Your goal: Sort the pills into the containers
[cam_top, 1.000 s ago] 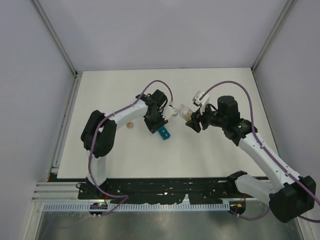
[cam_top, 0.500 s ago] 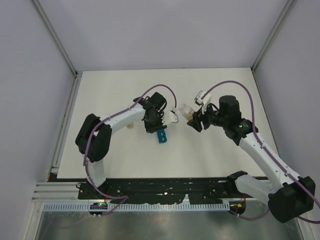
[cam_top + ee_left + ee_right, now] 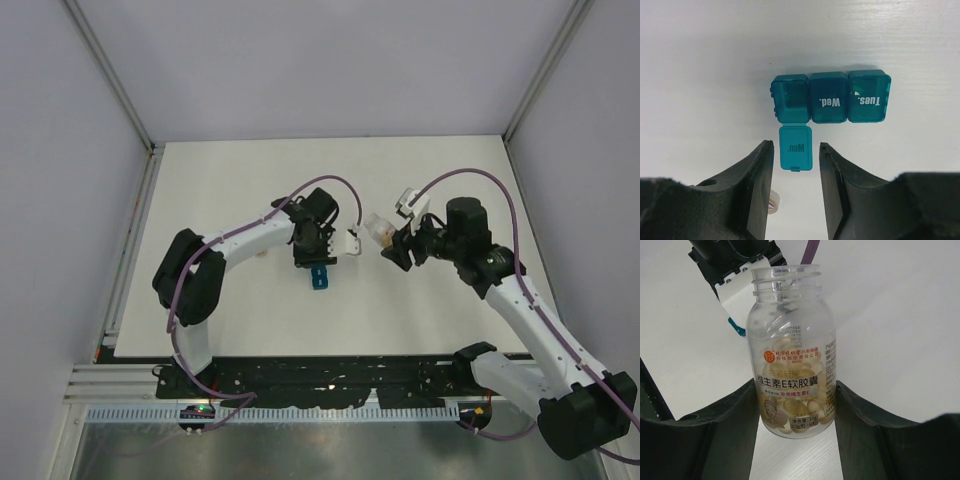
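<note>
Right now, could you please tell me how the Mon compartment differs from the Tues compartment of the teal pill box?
The Mon compartment is open, its lid swung out flat; the Tues compartment is shut. Mon's inside shows, with no pill visible; Tues's is hidden under its lid. In the left wrist view Mon is the left end, Tues the right end, Wed between. Both are teal, square and joined in one strip.

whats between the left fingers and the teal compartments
The open Mon lid, hinged to the end compartment, reaches toward the left fingers; otherwise bare table. The left wrist view shows it.
</note>
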`<state>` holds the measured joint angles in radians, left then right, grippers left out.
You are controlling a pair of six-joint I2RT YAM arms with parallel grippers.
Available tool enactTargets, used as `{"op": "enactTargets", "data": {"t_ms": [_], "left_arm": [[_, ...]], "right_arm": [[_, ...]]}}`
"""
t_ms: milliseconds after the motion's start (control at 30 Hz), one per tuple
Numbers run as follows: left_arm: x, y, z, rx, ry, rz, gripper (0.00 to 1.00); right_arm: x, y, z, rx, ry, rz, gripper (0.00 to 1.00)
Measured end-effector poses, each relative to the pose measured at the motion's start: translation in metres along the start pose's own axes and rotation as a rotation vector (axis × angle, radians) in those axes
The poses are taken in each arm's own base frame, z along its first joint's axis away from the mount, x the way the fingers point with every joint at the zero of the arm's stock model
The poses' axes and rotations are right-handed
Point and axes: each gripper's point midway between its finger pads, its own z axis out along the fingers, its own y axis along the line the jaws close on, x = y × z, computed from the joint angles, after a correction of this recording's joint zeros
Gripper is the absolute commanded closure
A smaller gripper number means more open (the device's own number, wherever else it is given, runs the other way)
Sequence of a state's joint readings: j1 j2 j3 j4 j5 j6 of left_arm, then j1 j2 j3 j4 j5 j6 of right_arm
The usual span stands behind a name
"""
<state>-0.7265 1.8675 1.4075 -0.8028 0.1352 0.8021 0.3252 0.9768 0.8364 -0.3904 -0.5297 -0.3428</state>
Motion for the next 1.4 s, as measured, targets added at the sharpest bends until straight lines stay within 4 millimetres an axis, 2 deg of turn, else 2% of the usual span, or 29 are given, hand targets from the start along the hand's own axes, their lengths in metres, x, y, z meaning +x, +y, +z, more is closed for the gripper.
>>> {"op": "enactTargets", "data": {"t_ms": [267,467,633,1000,1200,1400], "left_arm": [[-0.005,-0.002,-0.002,0.007,-0.028,-0.015,0.44],[-0.009,-0.006,-0.018,-0.014,-0.089,-0.066,0.43],[-0.003,-0.002,-0.039,-0.038,-0.166,-0.16,0.43],[0.024,0.026,-0.099,-0.137,-0.407,-0.456,0.4],[0.032,0.023,-0.127,-0.204,-0.496,-0.548,0.24],[0.034,0.014,-0.135,-0.224,-0.523,-0.599,0.19]], "right_arm": [[0.008,0.01,-0.015,-0.005,0.013,-0.038,0.94],[0.016,0.013,-0.017,-0.017,0.044,-0.046,0.94],[0.022,0.013,-0.014,-0.03,0.064,-0.045,0.95],[0.053,0.01,0.01,-0.11,0.21,-0.027,0.95],[0.056,0.01,0.028,-0.156,0.256,-0.059,0.95],[0.068,0.019,0.054,-0.23,0.333,-0.117,0.94]]}}
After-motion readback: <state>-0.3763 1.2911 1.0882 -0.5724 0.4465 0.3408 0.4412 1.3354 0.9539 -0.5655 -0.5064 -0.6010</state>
